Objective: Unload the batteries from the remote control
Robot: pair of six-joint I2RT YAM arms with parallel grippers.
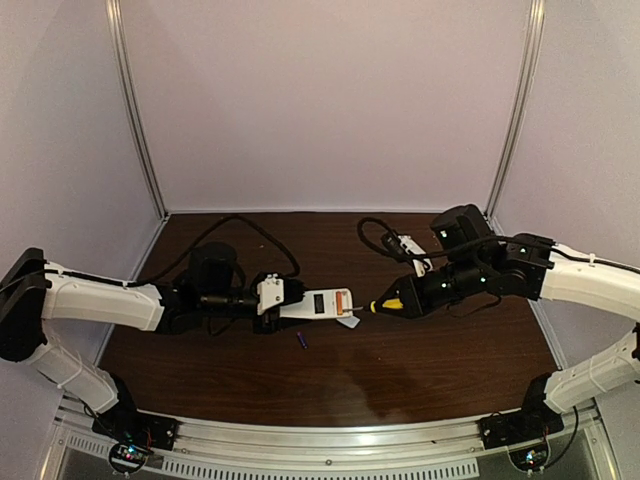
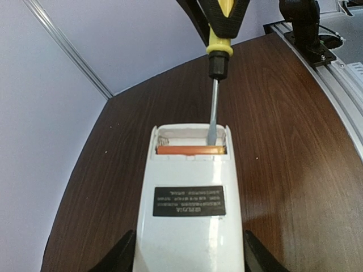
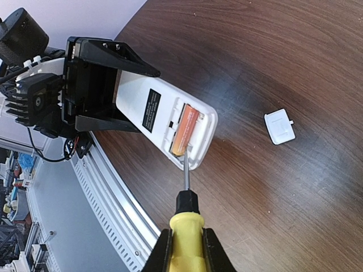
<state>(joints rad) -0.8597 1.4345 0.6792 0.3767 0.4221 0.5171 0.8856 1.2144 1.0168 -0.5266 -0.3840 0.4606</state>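
— Top view?
— The left gripper (image 1: 283, 300) is clamping the remote control (image 1: 322, 303) mid-table. The right gripper (image 1: 408, 297) is squeezing the screwdriver (image 1: 385, 304). A blue-purple battery (image 1: 303, 341) is lying just nearer.
— Left wrist?
— The screwdriver's tip is meeting an orange battery (image 2: 190, 150) in the open compartment.
— Right wrist?
— A white lid (image 3: 280, 126) is lying apart.

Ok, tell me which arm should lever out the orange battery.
Right. The right fingers hold the screwdriver, tip in the compartment at the orange battery. The left fingers are occupied gripping the remote.

White remote control (image 2: 190, 226), black label (image 2: 189, 200); orange battery (image 2: 190, 150); yellow-black screwdriver (image 3: 186, 221); dark brown woodgrain table (image 2: 283, 141).
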